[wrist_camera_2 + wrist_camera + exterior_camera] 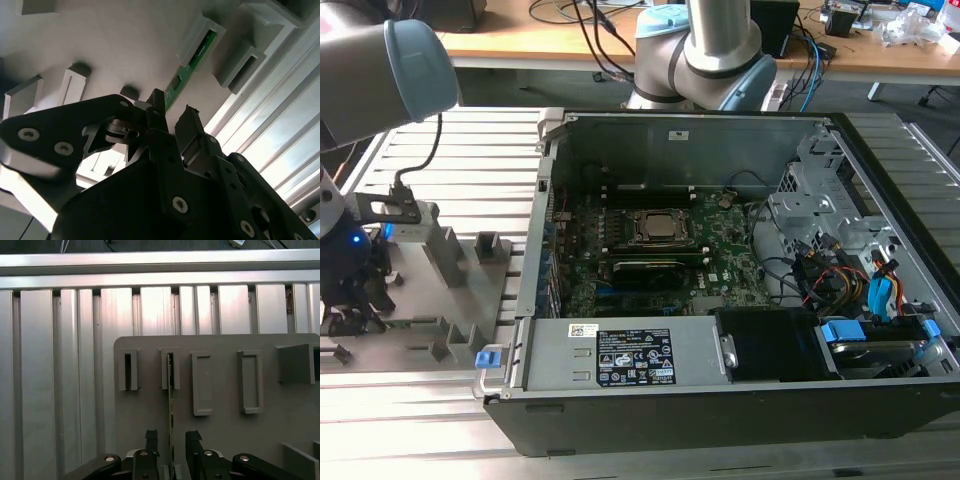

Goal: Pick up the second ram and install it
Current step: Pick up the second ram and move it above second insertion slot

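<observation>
The pick-up has not been made, in my judgement, and the install is all left to do. The hand (171, 436) is spread open, its two fingers (151, 437) straddling the second ram (170, 405) with a clear gap on each side. It has hold of nothing.

The second ram stands on its thin edge, running straight out from between the fingertips. Its far end is seated in a slotted holder (164, 370) just ahead of the hand. In the second wrist view the green board and its small pale label show leading into that same holder.

To one side of it sits a second slotted holder (122, 371) whose slot looks dark and empty. To the other side stand two shallow open holders with nothing in them. All of these rise from a grey fixture plate (135, 410) directly under the hand, and the plate lies on the slatted aluminium tabletop (50, 365) that stretches beyond it.

Well apart from the hand, in the exterior view, the computer case (680, 120) lies open on its side. It holds the motherboard (730, 255), a drive cage with cable bundles, and a labelled metal box along its near wall. I cannot tell from here which memory slots on the board are filled.
</observation>
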Controlling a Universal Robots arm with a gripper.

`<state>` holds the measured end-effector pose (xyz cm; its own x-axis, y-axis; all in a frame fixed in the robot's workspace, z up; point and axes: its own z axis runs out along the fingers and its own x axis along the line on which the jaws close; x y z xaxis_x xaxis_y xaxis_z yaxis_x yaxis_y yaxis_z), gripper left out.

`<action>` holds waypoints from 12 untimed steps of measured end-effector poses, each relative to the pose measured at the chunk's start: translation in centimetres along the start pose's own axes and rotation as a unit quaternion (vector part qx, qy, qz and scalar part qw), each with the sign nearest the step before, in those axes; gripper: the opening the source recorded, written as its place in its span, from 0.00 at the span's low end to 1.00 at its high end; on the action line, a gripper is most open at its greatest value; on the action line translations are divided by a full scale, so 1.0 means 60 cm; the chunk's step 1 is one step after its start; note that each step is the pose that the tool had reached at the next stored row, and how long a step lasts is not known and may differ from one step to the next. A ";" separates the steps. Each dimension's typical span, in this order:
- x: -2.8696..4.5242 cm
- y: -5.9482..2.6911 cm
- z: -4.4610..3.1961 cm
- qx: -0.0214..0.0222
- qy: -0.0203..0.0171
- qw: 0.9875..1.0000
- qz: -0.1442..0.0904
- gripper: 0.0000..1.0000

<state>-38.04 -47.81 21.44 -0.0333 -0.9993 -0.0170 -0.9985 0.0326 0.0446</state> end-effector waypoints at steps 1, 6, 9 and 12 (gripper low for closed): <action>0.000 0.000 0.004 0.000 -0.002 1.000 -0.002 0.36; 0.001 0.003 0.013 -0.001 -0.010 1.000 -0.023 0.36; 0.005 0.003 0.018 -0.001 -0.011 1.000 -0.026 0.36; 0.007 0.003 0.022 -0.001 -0.012 1.000 -0.028 0.36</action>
<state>-38.27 -48.19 20.13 0.0212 -0.9988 -0.0437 -0.9987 -0.0231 0.0447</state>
